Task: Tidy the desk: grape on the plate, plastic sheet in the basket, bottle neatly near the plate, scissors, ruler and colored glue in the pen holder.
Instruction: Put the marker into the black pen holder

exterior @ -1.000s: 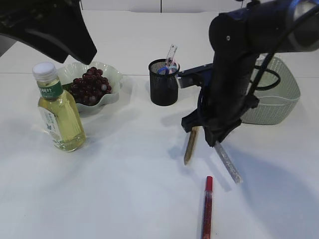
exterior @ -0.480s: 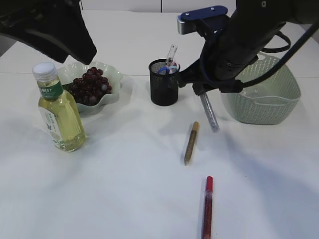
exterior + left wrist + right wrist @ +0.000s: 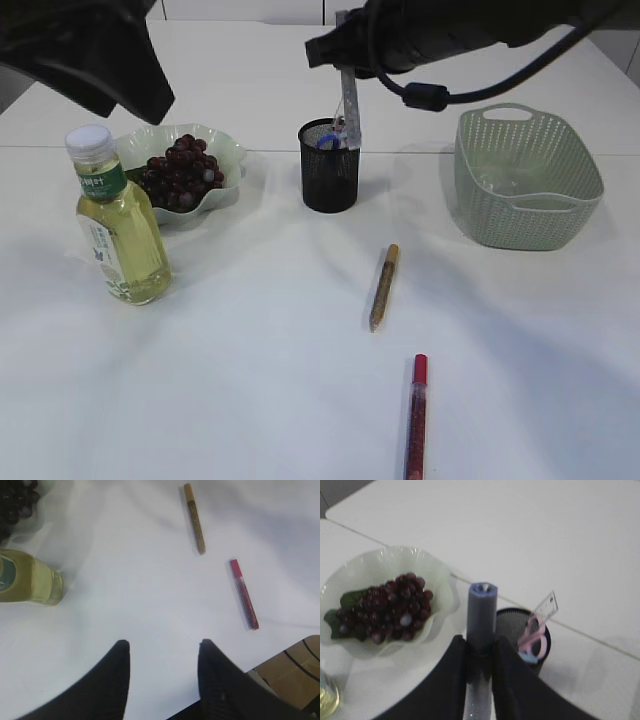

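— So, how far along are we?
— Grapes [image 3: 180, 175] plated, bottle [image 3: 117, 222] beside them. My right gripper [image 3: 480, 652] is clamped on a silver glue stick [image 3: 348, 100] above the pen holder [image 3: 329, 168]; left gripper [image 3: 162, 652] hangs apart. Gold glue stick [image 3: 383, 287] and red glue stick [image 3: 416, 415] lie on the desk.

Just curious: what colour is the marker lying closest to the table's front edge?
Red, with a red cap: the glue pen. It shows best in the left wrist view.
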You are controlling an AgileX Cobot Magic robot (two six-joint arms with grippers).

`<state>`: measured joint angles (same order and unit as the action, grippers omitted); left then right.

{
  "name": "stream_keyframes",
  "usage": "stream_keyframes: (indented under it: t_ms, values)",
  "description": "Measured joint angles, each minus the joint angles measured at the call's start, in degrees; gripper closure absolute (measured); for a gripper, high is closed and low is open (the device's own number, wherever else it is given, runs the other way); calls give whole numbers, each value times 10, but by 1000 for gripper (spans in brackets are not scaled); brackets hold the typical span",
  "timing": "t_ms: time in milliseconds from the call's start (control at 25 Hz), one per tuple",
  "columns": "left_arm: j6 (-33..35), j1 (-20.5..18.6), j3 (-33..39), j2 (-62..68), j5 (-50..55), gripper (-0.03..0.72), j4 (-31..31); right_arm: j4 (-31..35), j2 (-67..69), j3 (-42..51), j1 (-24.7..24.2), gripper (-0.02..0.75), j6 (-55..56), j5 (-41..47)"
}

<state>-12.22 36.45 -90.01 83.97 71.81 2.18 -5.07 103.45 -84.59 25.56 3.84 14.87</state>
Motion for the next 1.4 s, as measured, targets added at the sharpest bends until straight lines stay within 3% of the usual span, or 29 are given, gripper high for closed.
stream_keyframes:
  t_ms: [680,1400]
  values:
    - [0,0,0,0,0,372,-25,-27,144,-161,-10,610,0,-101]
    - [0,12,0,0,0,377,-47,-27,236,-183,-41,610,0,-177]
